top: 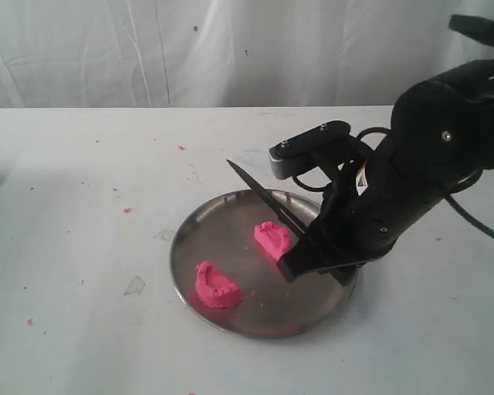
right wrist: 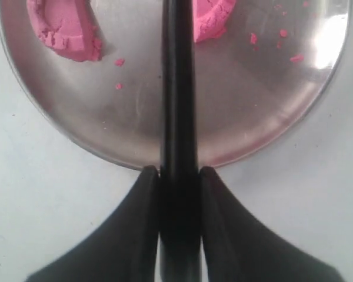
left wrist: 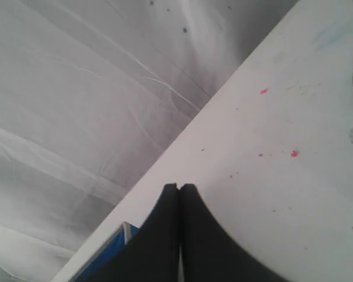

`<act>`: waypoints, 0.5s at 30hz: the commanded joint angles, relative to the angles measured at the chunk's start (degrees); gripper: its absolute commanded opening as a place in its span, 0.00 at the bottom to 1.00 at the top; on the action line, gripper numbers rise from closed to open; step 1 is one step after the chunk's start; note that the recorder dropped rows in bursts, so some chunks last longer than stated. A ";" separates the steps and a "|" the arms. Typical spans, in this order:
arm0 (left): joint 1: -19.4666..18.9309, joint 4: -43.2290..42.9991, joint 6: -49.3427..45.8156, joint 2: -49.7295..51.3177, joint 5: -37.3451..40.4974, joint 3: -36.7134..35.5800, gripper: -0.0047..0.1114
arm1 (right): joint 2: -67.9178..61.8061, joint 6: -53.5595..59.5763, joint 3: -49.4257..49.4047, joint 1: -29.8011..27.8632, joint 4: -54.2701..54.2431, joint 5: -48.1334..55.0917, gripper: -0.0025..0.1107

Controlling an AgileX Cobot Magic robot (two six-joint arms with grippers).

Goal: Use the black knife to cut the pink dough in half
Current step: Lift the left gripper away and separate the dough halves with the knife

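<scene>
In the exterior view the pink dough [top: 218,285] lies as two half-round lumps on the steel plate [top: 181,247]. One is near the front rim, and the second lump [top: 273,239] sits toward the middle, just beside the black knife [top: 267,197]. The right jaws grip the knife by its handle, with the blade slanted and its tip raised over the far rim. One cut looks done, so the step in hand is probably another cut, into the middle lump.

In the left wrist view the left jaws are pressed together on nothing above the crumb-speckled counter [left wrist: 294,117]. They are well apart from the work and need do nothing.

In the right wrist view the knife [right wrist: 177,88] runs straight out between the clamped jaws, with a lump on either side. One lump [right wrist: 67,29] is apart from the blade. The other [right wrist: 209,20] lies right against it, and whether they touch cannot be told. Soft dough may cling, so after the cut the blade should rise straight up before swinging aside, with the grip held square.
</scene>
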State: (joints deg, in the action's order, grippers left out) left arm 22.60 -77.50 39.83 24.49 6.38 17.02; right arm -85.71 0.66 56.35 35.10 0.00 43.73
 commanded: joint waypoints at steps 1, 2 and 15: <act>0.53 -3.11 -0.96 -2.47 -0.66 -4.33 0.04 | -0.43 0.87 -4.64 0.26 -0.43 -8.04 0.02; 0.53 -4.47 -1.32 -3.02 -0.81 -4.63 0.04 | -0.94 0.87 -5.79 0.26 -0.43 -9.66 0.02; 0.53 -5.15 -1.11 -9.10 -1.62 -4.87 0.04 | -8.81 1.14 -7.82 0.26 0.00 -10.40 0.02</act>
State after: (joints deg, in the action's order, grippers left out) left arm 22.66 -82.02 38.45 16.10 5.06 12.35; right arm -93.50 1.16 48.68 35.33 -0.30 33.53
